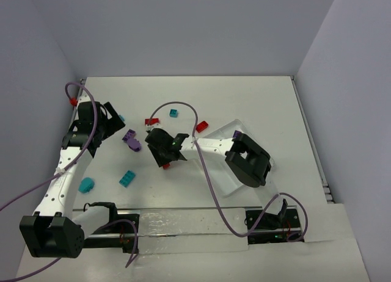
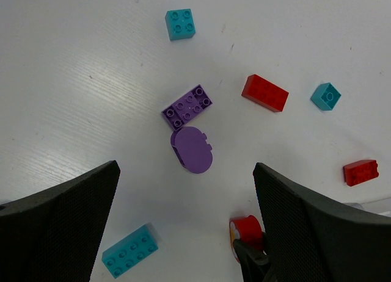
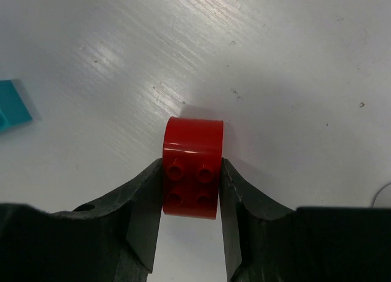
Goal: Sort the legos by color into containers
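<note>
The right gripper pinches a red rounded four-stud brick between its two fingers. The pads press on the flat sides of the studded half, and the curved end pokes out ahead over the white table. Whether the brick has left the surface cannot be told. The sides are smooth plastic and only part of them is gripped, so the brick could pivot or slide out during a lift or a quick swing. The left gripper hangs higher up and well to the left of it with its fingers spread wide and nothing between them. It is above a purple rounded brick that touches a purple studded brick, and a red brick and a teal cube lie near. The two grippers are well apart, but a careless retreat could scatter these loose pieces. The white tray lies well apart on the right, largely under the right arm. Part of it is hidden in the top view, so a drop onto a rim is plausible. A purple cable loops over the work area and might snag. No brand, label or legible writing shows anywhere, and the studs are too small to read.
</note>
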{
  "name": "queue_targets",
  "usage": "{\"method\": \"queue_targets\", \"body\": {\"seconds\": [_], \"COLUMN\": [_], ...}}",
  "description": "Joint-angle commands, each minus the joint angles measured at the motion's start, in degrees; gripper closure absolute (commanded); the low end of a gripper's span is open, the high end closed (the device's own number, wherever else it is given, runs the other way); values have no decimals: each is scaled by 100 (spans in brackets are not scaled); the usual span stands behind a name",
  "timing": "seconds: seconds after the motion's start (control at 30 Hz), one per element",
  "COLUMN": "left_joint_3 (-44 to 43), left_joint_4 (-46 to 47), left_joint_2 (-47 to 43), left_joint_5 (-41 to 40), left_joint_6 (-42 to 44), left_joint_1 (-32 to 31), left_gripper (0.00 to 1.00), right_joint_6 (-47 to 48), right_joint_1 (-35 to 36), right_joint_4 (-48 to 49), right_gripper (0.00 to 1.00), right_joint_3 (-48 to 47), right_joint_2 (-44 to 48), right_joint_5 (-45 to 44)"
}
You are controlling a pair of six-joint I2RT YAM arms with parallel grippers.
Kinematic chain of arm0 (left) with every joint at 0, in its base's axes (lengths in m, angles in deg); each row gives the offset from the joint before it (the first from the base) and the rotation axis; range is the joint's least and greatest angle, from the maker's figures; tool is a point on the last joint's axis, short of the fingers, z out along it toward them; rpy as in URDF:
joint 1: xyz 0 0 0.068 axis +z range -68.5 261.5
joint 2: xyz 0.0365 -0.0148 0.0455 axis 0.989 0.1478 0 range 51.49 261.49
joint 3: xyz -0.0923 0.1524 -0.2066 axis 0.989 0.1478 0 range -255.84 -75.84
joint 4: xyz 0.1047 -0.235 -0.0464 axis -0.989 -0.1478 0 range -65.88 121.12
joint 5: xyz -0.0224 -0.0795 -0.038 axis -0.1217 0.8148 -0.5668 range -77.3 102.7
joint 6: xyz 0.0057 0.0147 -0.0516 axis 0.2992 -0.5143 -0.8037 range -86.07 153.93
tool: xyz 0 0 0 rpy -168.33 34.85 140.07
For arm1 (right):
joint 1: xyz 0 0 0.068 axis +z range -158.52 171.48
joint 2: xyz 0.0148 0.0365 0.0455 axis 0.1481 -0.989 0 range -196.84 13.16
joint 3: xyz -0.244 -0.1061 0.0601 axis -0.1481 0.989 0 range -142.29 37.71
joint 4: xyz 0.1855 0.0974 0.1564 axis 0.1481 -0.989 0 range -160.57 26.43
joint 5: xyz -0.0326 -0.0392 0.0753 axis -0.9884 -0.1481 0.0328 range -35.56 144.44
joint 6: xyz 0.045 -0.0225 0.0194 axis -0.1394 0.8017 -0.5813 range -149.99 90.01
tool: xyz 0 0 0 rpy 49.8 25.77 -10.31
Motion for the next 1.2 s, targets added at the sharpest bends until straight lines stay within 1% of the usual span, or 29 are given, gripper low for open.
{"method": "queue_targets", "body": {"seconds": [0.0, 0.03, 0.07, 0.2, 0.33, 0.37, 0.43, 0.5, 0.63, 0.73, 0.97, 1.03, 1.07, 1.1, 1.17], "left_joint_3": [-92, -92, -92, -118, -112, -104, -101, -90, -83, -73, -31, -22, -22, -22, -30], "left_joint_4": [94, 95, 91, 69, 74, 78, 87, 106, 139, 149, 148, 148, 148, 146, 139], "left_joint_2": [-80, -78, -74, -79, -112, -108, -113, -107, -101, -78, -77, -87, -87, -89, -78], "left_joint_5": [50, 50, 46, 32, 46, 44, 78, 114, 148, 165, 199, 193, 199, 199, 191], "left_joint_6": [-10, -10, -14, -1, -1, -1, -1, -10, -1, -1, 8, 19, 27, 34, 34], "left_joint_1": [-6, -6, -6, -6, -6, -6, -6, -6, -6, -6, -6, -6, -6, -6, -6], "left_gripper": [1, 1, 1, 1, 1, 1, 1, 1, 1, 1, 1, 1, 1, 1, 1], "right_joint_6": [12, 28, 50, 55, -175, -219, -306, -431, -552, -605, -699, -707, -702, -707, -691], "right_joint_1": [-11, -11, -11, -302, -1078, -1275, -1650, -2142, -2612, -2702, -2788, -2788, -2788, -2788, -2788], "right_joint_4": [70, 47, 25, 35, 302, 390, 425, 517, 688, 781, 885, 883, 872, 855, 807], "right_gripper": [73, 78, 81, 81, 80, 80, 80, 78, 78, 77, 73, 66, 61, 51, 39], "right_joint_3": [-97, -104, -113, 64, 807, 1118, 1331, 1975, 2669, 2937, 3109, 3053, 3042, 3025, 2962], "right_joint_2": [384, 490, 615, 1584, 2565, 2718, 2904, 3125, 3343, 3383, 2976, 2878, 2851, 2827, 2797], "right_joint_5": [-173, -221, -290, -652, -759, -745, -662, -617, -619, -714, -783, -786, -792, -794, -840]}}
